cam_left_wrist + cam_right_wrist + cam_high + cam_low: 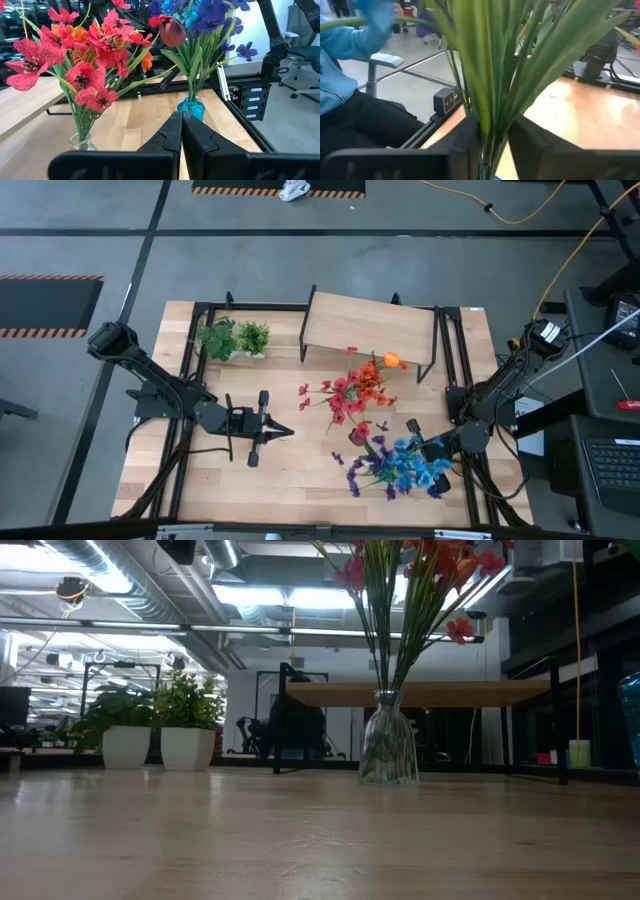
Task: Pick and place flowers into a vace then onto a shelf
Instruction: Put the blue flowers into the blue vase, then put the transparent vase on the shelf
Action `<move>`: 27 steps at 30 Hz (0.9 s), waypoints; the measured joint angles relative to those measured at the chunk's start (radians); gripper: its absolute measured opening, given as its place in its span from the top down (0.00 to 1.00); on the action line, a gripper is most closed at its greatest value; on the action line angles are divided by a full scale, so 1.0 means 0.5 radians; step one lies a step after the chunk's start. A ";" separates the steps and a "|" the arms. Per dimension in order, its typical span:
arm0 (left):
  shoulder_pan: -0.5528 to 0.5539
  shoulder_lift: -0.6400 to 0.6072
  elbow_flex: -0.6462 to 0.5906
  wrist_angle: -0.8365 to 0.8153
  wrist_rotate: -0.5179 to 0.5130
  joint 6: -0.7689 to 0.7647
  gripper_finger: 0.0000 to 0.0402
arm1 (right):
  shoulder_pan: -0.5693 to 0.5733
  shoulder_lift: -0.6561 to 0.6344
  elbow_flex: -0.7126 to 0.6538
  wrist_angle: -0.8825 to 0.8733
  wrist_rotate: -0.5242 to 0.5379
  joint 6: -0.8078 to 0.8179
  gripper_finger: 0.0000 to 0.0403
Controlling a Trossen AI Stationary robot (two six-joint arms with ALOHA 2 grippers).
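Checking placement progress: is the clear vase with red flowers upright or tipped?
Upright. The clear vase stands on its base on the table, red flowers rising straight up.

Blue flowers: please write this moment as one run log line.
right gripper: around blue flowers stems, over blue vase | left gripper: shut, waiting mid-table | red flowers: in clear vase | shelf: bare

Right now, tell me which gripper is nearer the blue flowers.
Right. The right gripper is at the blue flowers, its jaws around their green stems. The left gripper sits apart near the table's middle, jaws shut, pointing toward them.
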 joint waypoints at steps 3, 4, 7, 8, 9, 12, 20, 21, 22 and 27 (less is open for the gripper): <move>0.001 0.000 0.000 0.000 0.000 0.000 0.98 | 0.001 0.000 0.000 -0.011 0.003 0.005 0.68; 0.001 0.000 0.000 0.000 0.000 0.000 0.98 | 0.001 0.000 0.000 -0.011 0.003 0.005 0.64; 0.001 0.000 0.000 0.000 0.000 0.000 0.99 | 0.000 0.000 0.000 -0.036 0.004 0.004 0.55; 0.000 0.000 0.000 0.000 0.000 0.000 0.99 | 0.001 0.000 0.000 -0.064 0.004 0.004 0.53; 0.001 0.000 0.000 0.000 0.000 0.000 0.99 | 0.001 0.000 0.000 -0.096 0.004 0.004 0.50; 0.000 0.000 0.000 0.000 0.000 0.000 1.00 | 0.001 0.000 0.000 -0.184 0.004 0.063 0.44; 0.001 0.001 0.000 0.001 0.000 -0.002 0.99 | 0.001 -0.086 0.001 -0.299 -0.052 0.153 0.38; 0.000 0.001 0.000 0.000 0.000 -0.012 0.99 | 0.001 -0.114 0.001 -0.343 -0.052 0.156 0.38; 0.001 0.000 0.000 0.000 0.000 -0.021 0.99 | 0.001 -0.143 0.001 -0.405 -0.051 0.171 0.38; 0.001 0.001 0.000 0.001 0.001 -0.036 0.99 | 0.001 -0.301 0.001 -0.678 -0.050 0.352 0.38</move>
